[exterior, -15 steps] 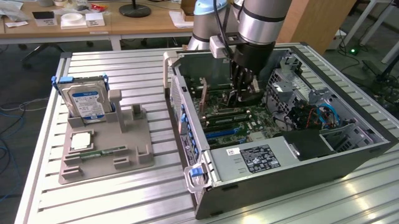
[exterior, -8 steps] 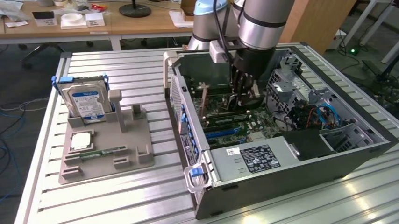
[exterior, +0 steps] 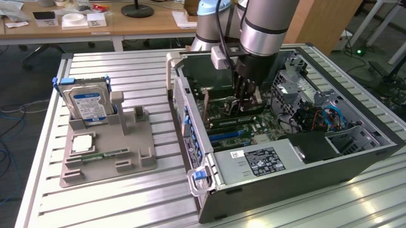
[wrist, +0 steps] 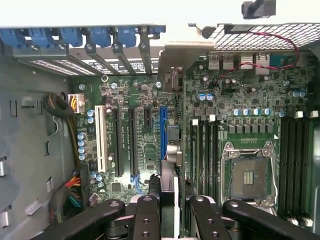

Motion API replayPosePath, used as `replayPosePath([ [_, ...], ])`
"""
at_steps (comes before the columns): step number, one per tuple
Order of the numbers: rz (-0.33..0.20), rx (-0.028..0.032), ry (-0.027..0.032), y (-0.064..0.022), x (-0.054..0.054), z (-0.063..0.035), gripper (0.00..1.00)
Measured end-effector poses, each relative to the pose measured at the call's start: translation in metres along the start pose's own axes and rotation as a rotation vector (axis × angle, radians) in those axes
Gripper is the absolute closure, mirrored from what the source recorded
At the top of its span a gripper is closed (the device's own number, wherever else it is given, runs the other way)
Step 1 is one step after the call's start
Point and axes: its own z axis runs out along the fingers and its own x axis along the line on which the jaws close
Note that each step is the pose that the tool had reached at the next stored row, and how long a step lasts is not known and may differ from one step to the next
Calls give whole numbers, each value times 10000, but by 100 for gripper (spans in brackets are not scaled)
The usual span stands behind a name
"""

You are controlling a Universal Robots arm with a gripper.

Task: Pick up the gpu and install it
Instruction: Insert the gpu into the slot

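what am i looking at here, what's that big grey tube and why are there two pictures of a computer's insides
The grey tube is a robot arm. One picture comes from a camera standing off to the side. The other comes from a camera on the arm's wrist, looking down into the computer case, which lies open on a slatted metal table. At the arm's end is a pincer, shut on the gpu, a thin card held on edge over the motherboard and its slots. On the exterior view's left, a grey holder carries a hard drive standing upright and a small memory stick lying flat.
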Motion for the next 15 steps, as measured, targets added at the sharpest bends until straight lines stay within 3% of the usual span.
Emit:
replayPosePath([
  [15,0,-59,4,20,35,179,73],
])
